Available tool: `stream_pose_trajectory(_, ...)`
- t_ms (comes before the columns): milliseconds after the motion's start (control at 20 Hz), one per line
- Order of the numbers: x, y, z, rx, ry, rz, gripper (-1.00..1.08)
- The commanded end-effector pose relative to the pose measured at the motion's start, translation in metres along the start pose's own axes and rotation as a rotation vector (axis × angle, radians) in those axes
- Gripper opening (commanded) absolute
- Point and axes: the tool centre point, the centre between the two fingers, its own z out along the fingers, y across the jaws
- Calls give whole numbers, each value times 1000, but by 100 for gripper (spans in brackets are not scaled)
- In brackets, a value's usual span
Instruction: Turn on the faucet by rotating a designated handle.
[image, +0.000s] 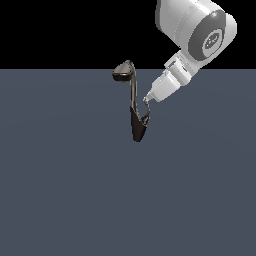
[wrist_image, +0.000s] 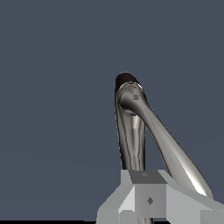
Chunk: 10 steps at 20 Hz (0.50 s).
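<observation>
Grey floor (image: 60, 200); gripper (image: 146, 100) seemingly touching handle (image: 145, 118).

1. The floor (image: 65, 190) was a flat, uniform slate-blue surface without markings.
2. Above its straight far edge, the backdrop (image: 65, 30) was plain black.
3. Lighting was even and cast no distinct shadows.

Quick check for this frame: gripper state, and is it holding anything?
Gripper: its tip sits at the handle beside the faucet base, but whether it is open or closed cannot be told.
</observation>
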Motion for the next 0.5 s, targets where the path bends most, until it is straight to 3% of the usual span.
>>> stream_pose_trajectory(0, 2, 6, 0, -2, -1, 1, -100)
stream_pose_trajectory(450, 12, 36, 1, -8, -4, -2, -100)
